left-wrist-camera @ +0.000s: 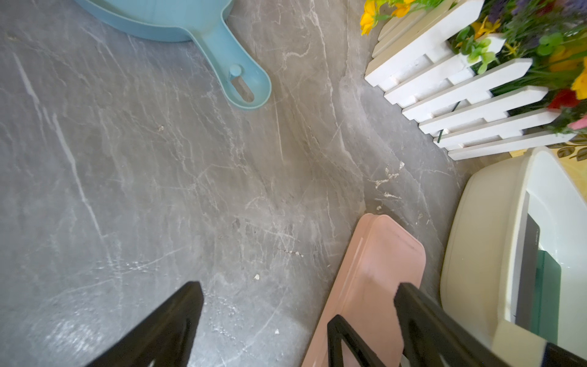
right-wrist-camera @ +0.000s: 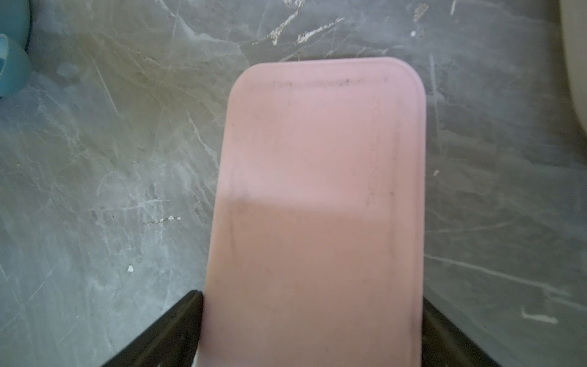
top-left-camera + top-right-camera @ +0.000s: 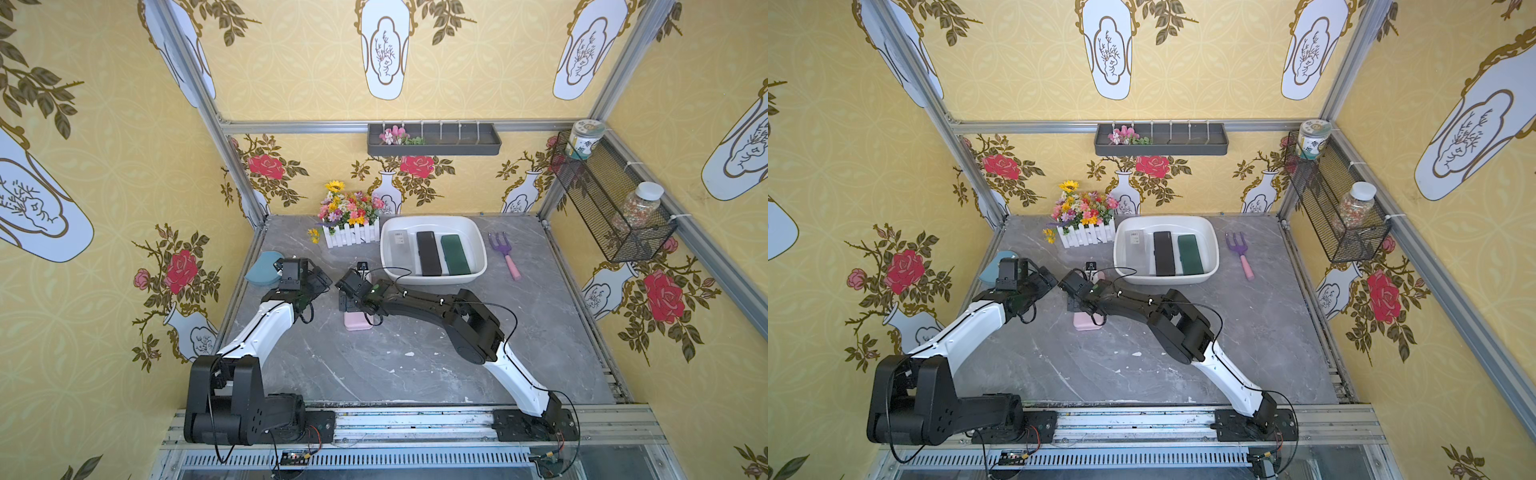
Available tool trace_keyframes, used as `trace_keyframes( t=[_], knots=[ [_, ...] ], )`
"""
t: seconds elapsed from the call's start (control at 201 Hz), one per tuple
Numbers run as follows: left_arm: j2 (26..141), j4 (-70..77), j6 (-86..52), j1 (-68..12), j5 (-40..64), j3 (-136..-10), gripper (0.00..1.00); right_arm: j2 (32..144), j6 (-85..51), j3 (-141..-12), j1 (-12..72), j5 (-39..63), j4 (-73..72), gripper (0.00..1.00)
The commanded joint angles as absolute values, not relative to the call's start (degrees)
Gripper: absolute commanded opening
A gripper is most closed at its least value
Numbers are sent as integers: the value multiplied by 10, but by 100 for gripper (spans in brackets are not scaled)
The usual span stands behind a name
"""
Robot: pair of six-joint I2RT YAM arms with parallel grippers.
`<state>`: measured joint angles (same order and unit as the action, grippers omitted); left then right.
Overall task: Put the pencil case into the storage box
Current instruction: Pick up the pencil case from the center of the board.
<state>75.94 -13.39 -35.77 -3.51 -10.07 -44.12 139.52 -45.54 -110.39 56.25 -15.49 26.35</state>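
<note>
A pink pencil case (image 3: 358,323) (image 3: 1088,324) lies flat on the grey marble table, left of the white storage box (image 3: 392,259) (image 3: 1125,257). My right gripper (image 3: 353,305) (image 2: 311,295) is over the pink pencil case (image 2: 317,190), open, with one finger close against each long side. The left gripper (image 3: 320,280) (image 1: 298,295) hovers open over bare table just left of the pink pencil case (image 1: 374,260). Inside the box lie a black case (image 3: 429,253), a green case (image 3: 455,254) and a clear one (image 3: 400,245).
A blue dustpan (image 3: 262,268) (image 1: 222,47) sits at the table's left edge. A white picket flower box (image 3: 351,230) stands behind, left of the storage box. A purple garden fork (image 3: 505,253) lies right of it. A grey wall tray (image 3: 434,147) and a mesh basket (image 3: 611,208) hang above.
</note>
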Motion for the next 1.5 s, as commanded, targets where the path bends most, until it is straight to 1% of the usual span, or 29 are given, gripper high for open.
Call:
trace_keyframes(
  t=[0.0, 0.119, 0.224, 0.468, 0.627, 0.792, 0.986, 1.494],
  knots=[
    [762, -125, -353, -34, -94, -437, 100, 1418, -436, -1092, 562, -134, 385, 97],
    [764, -124, -352, -34, -93, -436, 100, 1406, -427, -1079, 560, -137, 379, 100],
    [765, -124, -352, -35, -93, -437, 100, 1387, -419, -1064, 557, -140, 373, 97],
    [764, -127, -351, -35, -92, -437, 100, 1336, -399, -1024, 556, -145, 352, 97],
    [774, -124, -348, -35, -75, -438, 100, 1307, -380, -1006, 556, -146, 345, 97],
    [802, -119, -339, -46, -28, -446, 100, 1287, -359, -989, 557, -143, 339, 98],
    [805, -112, -344, -57, -18, -444, 100, 1262, -349, -956, 553, -126, 312, 98],
    [812, -108, -345, -61, -19, -442, 100, 1234, -331, -964, 554, -116, 313, 98]
  ],
)
